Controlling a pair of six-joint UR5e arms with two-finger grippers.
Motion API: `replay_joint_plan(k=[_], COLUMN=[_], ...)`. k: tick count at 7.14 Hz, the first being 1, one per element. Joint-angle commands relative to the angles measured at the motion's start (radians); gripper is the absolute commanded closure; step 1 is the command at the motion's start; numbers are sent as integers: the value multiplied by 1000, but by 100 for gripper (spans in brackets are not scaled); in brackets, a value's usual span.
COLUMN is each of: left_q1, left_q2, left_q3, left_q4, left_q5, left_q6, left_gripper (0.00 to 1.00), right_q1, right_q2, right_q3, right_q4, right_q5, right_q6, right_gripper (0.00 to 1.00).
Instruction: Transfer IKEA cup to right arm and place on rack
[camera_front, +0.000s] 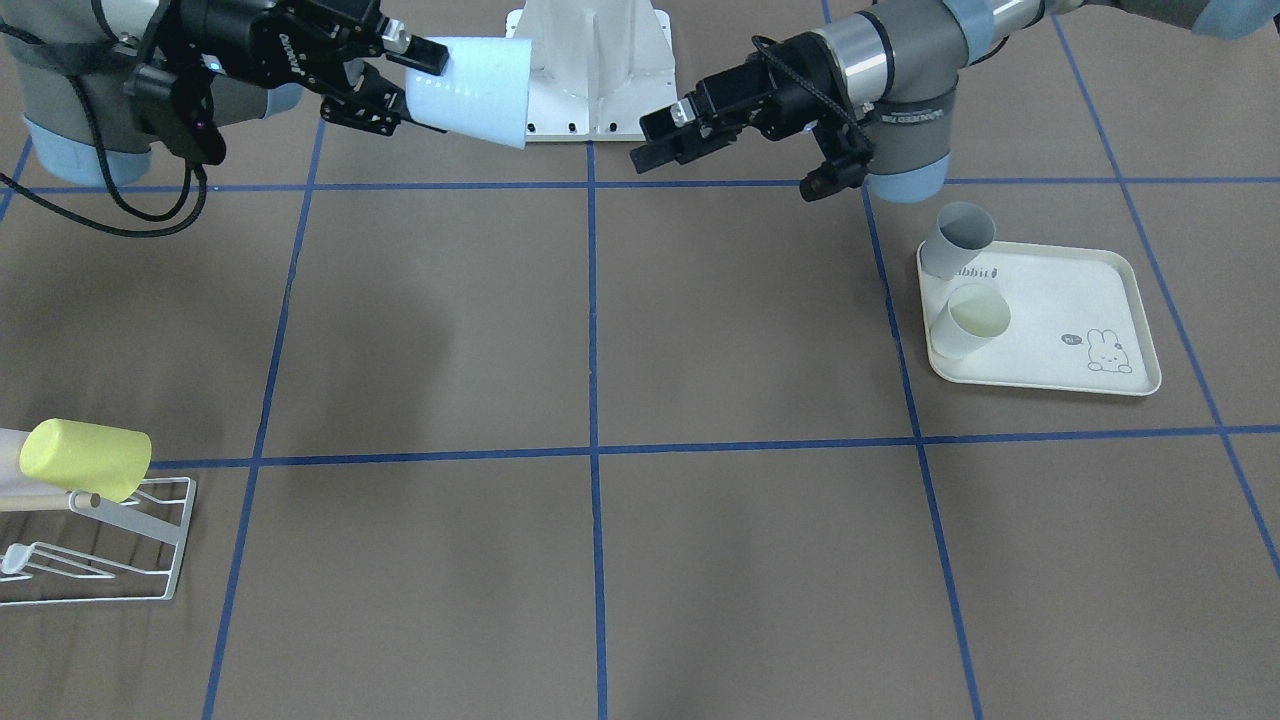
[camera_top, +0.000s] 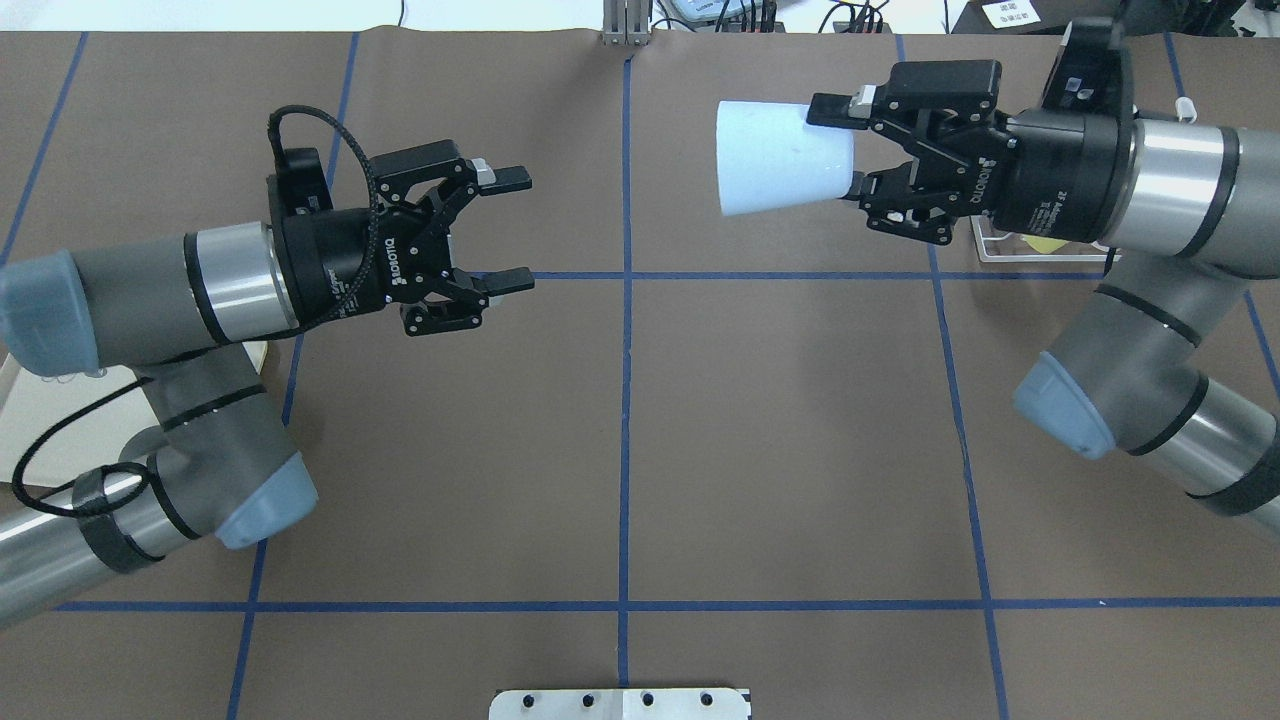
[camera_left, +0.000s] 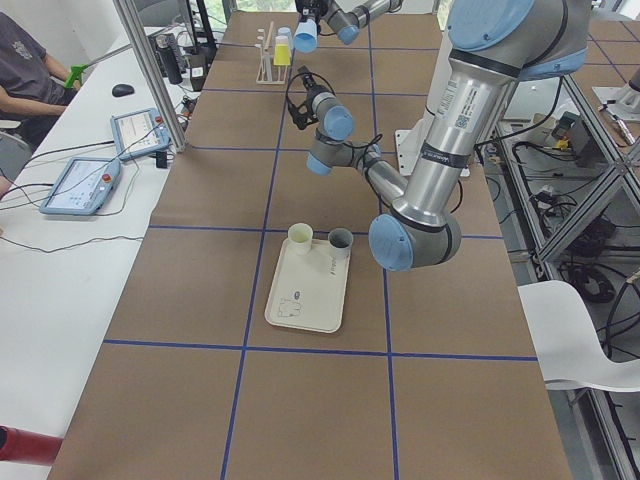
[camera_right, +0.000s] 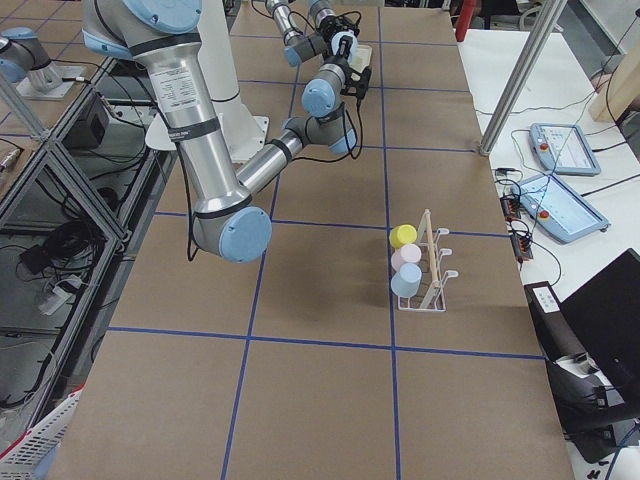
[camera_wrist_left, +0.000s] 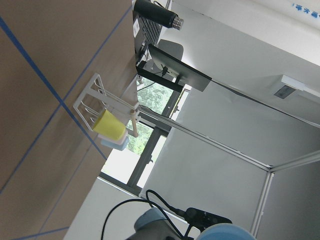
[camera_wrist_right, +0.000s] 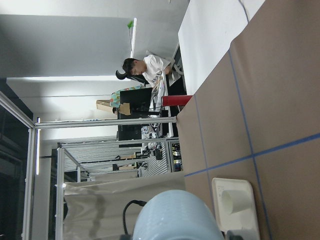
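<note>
The pale blue IKEA cup (camera_top: 770, 170) is held sideways in the air, its rim pointing toward the table's middle, with my right gripper (camera_top: 842, 146) shut on its base end. In the front view the same cup (camera_front: 475, 92) is at the top left. My left gripper (camera_top: 515, 230) stands open and holds nothing, a short gap away and facing the cup. The white wire rack (camera_front: 150, 560) sits at the table's right end and carries a yellow cup (camera_front: 85, 458). From the right side the rack (camera_right: 432, 262) shows three cups on its prongs.
A cream rabbit-print tray (camera_front: 1090, 330) lies on my left side with a grey cup (camera_front: 958, 240) and a cream cup (camera_front: 970, 320) on it. The robot's white base (camera_front: 590, 60) is behind the grippers. A person (camera_left: 25, 70) sits at the side table with tablets.
</note>
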Motion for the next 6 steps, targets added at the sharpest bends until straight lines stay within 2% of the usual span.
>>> replay_joint_plan(k=[1,2,3,4,6], left_q1=[-158,-227,-289,-332,-371], left_q2=[9,22,25,38,103], left_q3=[2,2,4,2,4], left_q4=[222,294,352,398,405], left_q5=[-255,-341,-404,-435,-437], left_q6=[196,265,323,392,530], left_gripper=[0,0,0,0,0], right_q1=[131,192,248,300,380], right_q2=[-25,-35,-35,-25,-14], right_q3=[-119,-173,-175,-174,-164], right_q4=[-13,-56,-185,-341,-610], right_q5=[98,136,184,234,290], right_q6=[-175,-298,-461,-646,-1002], right_gripper=[64,64,64,64,64])
